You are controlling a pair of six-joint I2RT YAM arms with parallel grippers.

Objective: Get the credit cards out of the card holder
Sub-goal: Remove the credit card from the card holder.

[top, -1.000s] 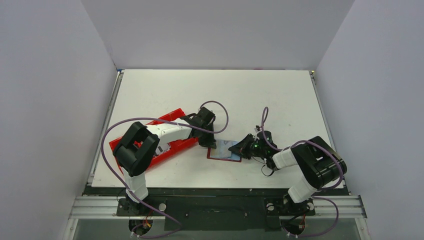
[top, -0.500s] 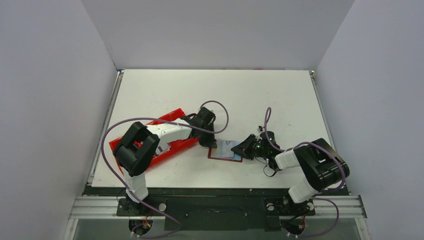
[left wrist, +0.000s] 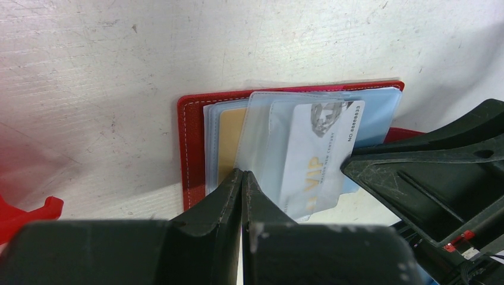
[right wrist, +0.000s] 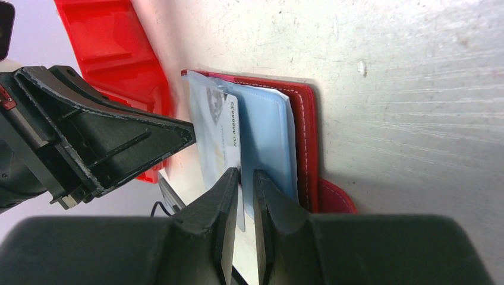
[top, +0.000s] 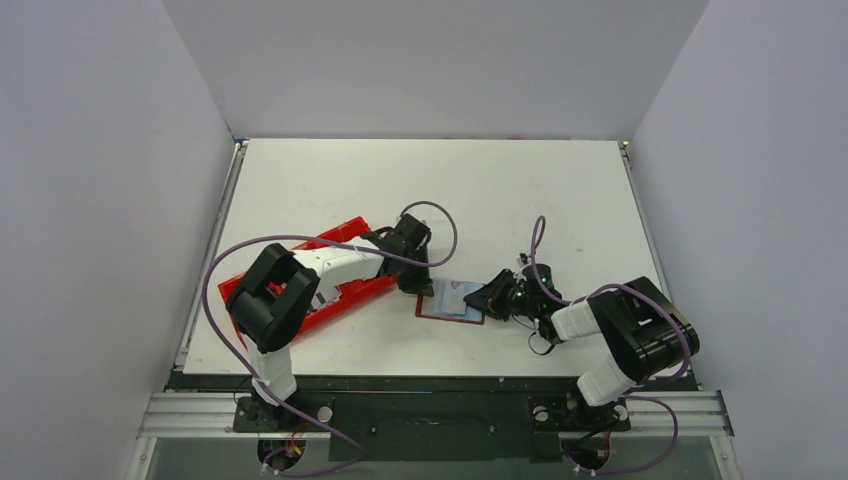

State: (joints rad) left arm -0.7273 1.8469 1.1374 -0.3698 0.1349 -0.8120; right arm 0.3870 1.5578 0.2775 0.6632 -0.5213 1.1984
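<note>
Two arms (top: 340,262) of black joints and white links, looping purple cables (top: 430,204), scuffed black angular fingers (right wrist: 221,202)

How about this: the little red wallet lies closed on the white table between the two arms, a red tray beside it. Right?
Not quite: the card holder lies open, not closed; the left wrist view shows its pockets and a VIP card. The rest holds.
</note>
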